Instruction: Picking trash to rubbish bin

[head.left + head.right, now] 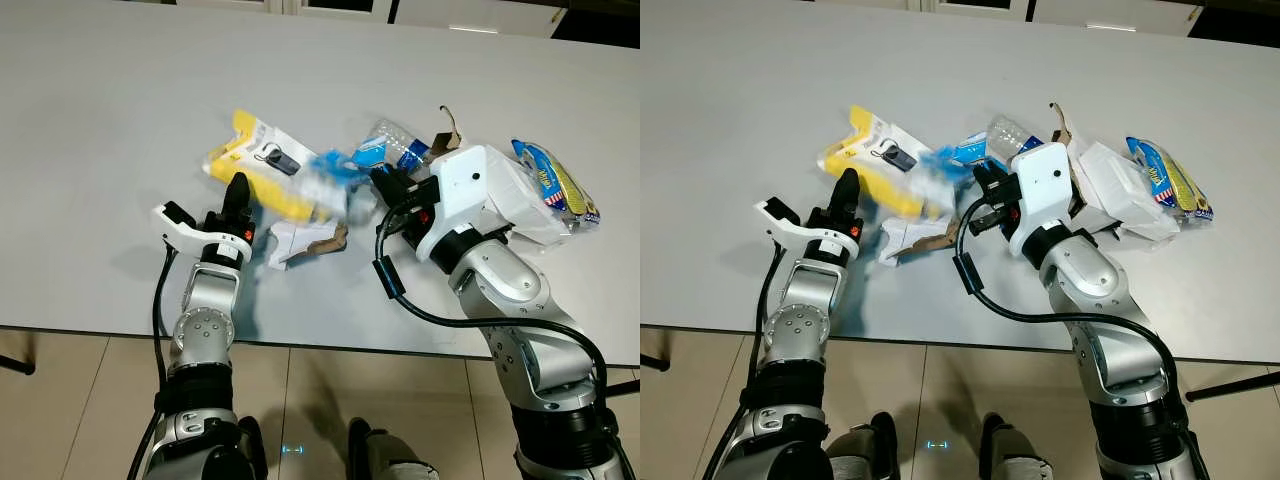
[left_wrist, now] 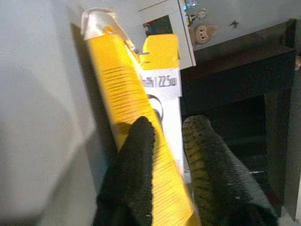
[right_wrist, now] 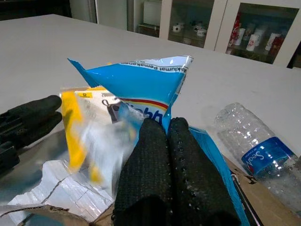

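The trash lies in a loose heap on a smooth, pale grey table [image 1: 120,110], and everything here is placed from the yellow package [image 1: 262,165] that sits at the heap's left end, on the robot's left. That package is a flat card-and-plastic blister pack, bright yellow with a white printed panel and a small dark item pictured on that panel. The left gripper [image 2: 167,136] is at its near edge: the two textured black fingers stand slightly apart with the yellow edge of the pack running between them, one finger lying against the pack, though whether they grip it I cannot tell. Just right of the yellow package a glossy blue and white foil wrapper [image 3: 141,84] stands up, crinkled and pointed at its corners, and the right gripper [image 3: 167,127] has its knobbly black fingers pressed together, pinching the lower edge of that wrapper. Nearer the robot than the package lie torn white paper [image 1: 290,240] and a scrap of brown cardboard [image 1: 325,242]. Farther right is a crushed clear plastic bottle [image 3: 256,141] with a blue label, ribbed and dented, and beyond it at the heap's right end a shiny blue and yellow snack bag [image 1: 555,180] beside crumpled white wrapping.
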You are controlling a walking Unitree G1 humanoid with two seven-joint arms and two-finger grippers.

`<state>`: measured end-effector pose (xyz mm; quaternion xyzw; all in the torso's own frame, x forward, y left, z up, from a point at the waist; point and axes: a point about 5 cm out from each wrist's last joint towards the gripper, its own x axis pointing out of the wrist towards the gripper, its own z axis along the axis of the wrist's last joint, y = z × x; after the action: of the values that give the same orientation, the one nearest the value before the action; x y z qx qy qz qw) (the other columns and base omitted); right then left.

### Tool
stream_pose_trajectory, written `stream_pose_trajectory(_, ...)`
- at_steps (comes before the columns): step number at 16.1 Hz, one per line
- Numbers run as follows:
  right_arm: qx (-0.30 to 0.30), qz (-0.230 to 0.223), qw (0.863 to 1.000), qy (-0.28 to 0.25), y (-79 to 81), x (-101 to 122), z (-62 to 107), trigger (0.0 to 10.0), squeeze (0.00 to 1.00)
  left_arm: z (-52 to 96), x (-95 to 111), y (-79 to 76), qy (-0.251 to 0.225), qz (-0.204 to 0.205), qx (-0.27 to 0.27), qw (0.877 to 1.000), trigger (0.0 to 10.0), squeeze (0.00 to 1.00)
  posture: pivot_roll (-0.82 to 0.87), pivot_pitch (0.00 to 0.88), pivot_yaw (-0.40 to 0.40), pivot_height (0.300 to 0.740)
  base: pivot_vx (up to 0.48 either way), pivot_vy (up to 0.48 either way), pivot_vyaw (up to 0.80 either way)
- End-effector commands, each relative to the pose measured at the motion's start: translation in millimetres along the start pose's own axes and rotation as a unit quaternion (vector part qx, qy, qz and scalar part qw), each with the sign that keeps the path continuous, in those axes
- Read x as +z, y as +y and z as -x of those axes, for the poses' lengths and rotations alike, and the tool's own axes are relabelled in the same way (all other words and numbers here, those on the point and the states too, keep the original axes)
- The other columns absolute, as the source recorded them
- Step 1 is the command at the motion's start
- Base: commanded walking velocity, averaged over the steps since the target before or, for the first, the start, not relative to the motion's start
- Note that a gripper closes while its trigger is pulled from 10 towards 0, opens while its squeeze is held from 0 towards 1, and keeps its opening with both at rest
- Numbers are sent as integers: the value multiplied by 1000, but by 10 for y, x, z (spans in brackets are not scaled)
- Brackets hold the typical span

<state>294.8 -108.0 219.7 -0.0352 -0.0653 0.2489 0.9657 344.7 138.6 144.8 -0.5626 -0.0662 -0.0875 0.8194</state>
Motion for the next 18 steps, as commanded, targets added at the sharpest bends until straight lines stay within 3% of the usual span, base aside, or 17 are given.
stream_pose_trajectory(1,-1,4,1000,7,-2,-23,28,10000,0,84,-211,154,28,33,44,998,0,0,-215,256,-61,740,0,0,0)
stream_pose_trajectory(8,-2,5,1000,5,-3,-30,12,10000,0,87,-189,74,21,24,27,999,0,0,-210,251,-61,740,0,0,0)
stream_pose_trajectory(10,-3,5,1000,4,0,-34,6,10000,0,94,-189,9,28,-5,17,999,0,0,-196,245,-55,740,0,0,0)
stream_pose_trajectory(11,-4,3,1000,2,3,-40,-2,10000,0,117,-183,-62,39,-65,23,997,8353,0,-184,241,-50,740,0,0,0)
stream_pose_trajectory(12,-4,3,1000,2,3,-42,-7,10000,0,128,-174,-79,40,-80,27,996,10000,388,-175,239,-46,740,0,0,0)
stream_pose_trajectory(13,-5,1,1000,0,7,-49,-20,10000,0,133,-173,-98,46,-82,16,995,10000,1000,-163,237,-43,740,0,0,0)
stream_pose_trajectory(15,-2,-7,1000,-6,48,-64,-72,10000,0,250,-137,-272,63,-124,-25,990,10000,1000,-118,222,-28,740,0,0,0)
stream_pose_trajectory(18,-1,-15,1000,-14,87,-76,-139,10000,0,424,-88,-357,97,-218,-44,970,10000,1000,-84,205,-18,740,0,0,0)
